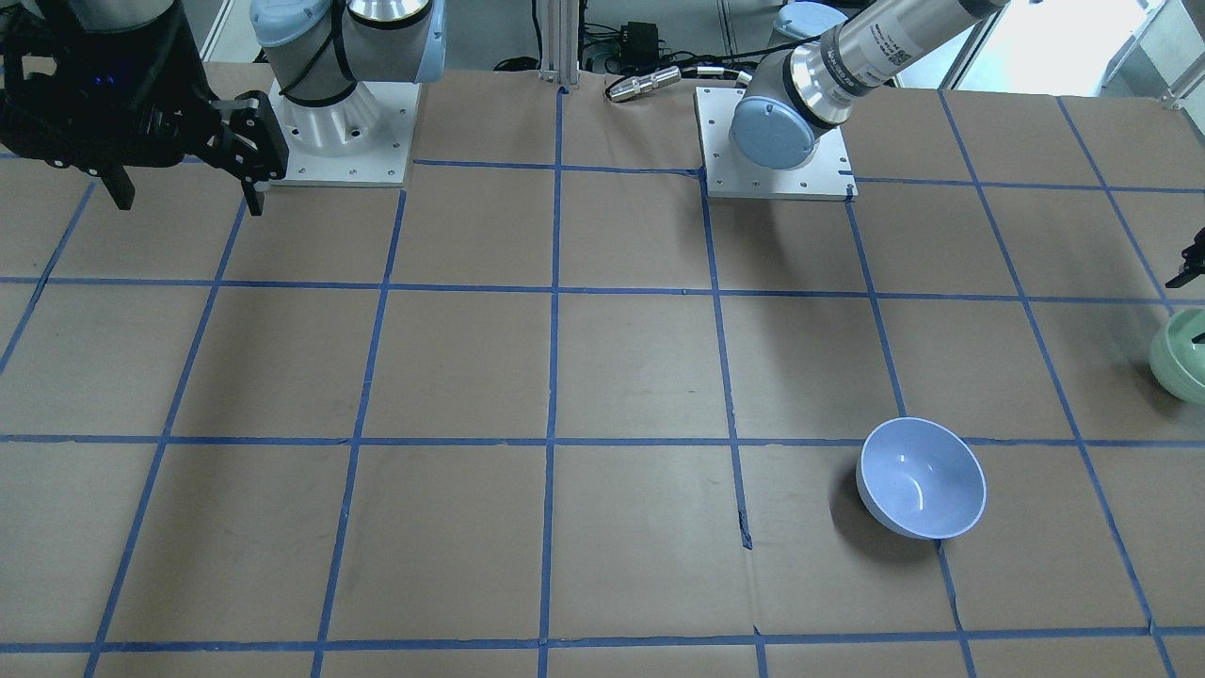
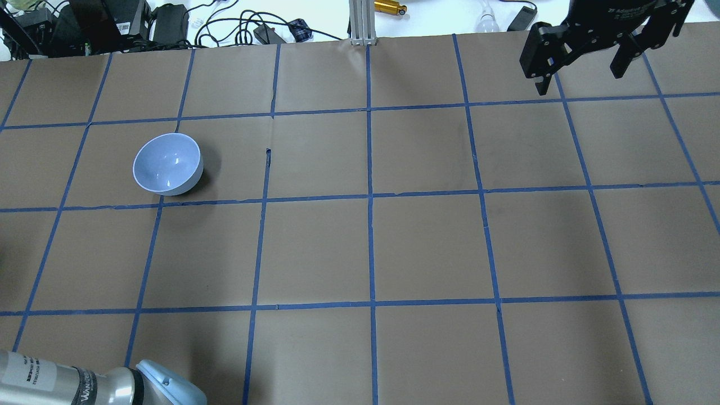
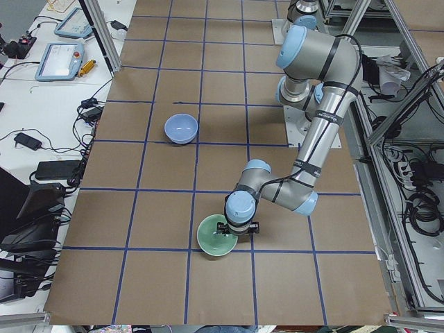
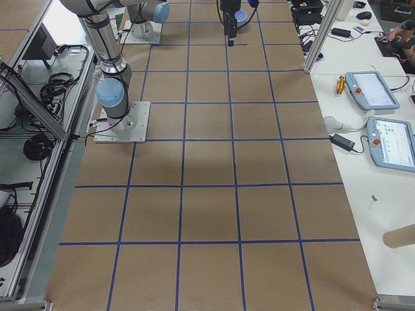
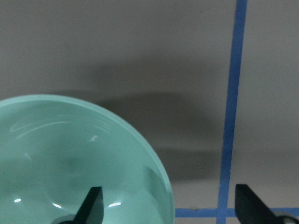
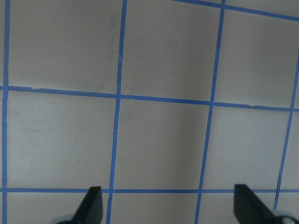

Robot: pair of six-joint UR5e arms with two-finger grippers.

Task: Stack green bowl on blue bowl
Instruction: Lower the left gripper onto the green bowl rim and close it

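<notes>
The mint-green bowl (image 5: 70, 163) stands upright on the brown table near its end on my left; it also shows in the front view (image 1: 1181, 358) and the left side view (image 3: 216, 236). My left gripper (image 5: 170, 207) is open right over the bowl's rim, with one finger (image 5: 93, 205) inside the bowl and the other (image 5: 247, 205) outside it. The pale blue bowl (image 2: 167, 164) stands upright and empty about two grid squares away, and also shows in the front view (image 1: 921, 477). My right gripper (image 2: 579, 79) is open and empty, held high over the right side of the table.
Blue tape lines (image 2: 369, 197) divide the brown paper table into squares. The arm base plates (image 1: 777, 141) sit at my edge of the table. Cables and power bricks (image 2: 169, 22) lie beyond the far edge, with a metal post (image 2: 360, 22) there.
</notes>
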